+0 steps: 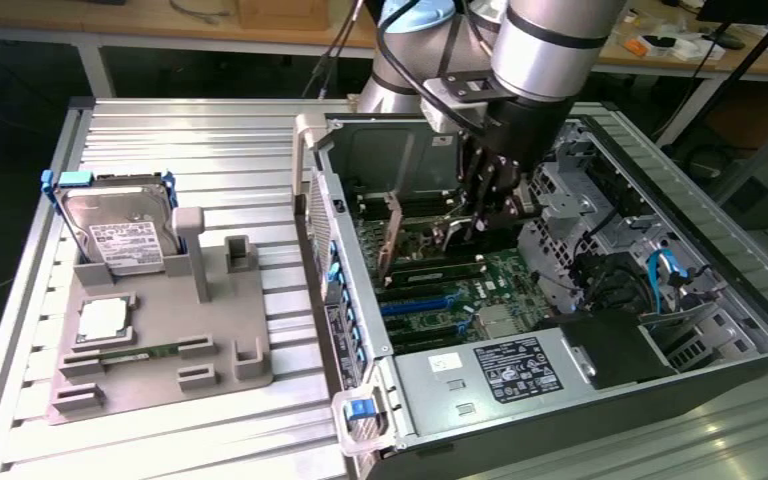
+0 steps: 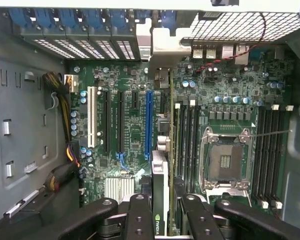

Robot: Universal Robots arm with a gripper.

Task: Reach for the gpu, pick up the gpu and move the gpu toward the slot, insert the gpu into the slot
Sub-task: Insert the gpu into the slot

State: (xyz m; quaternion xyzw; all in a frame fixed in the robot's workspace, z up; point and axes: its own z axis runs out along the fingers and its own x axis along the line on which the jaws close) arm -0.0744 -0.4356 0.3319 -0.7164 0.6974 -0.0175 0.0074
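My tool (image 2: 164,212) grips the one gpu (image 2: 160,175) edge-on between its two part-closed fingers, inside the computer case (image 1: 357,330), beside the motherboard's (image 2: 130,130) one long blue slot (image 2: 149,120). One hard drive (image 1: 124,235) stands outside on the table (image 1: 157,130).

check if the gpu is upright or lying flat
upright: the gpu stands edge-on in the gripper, above the motherboard
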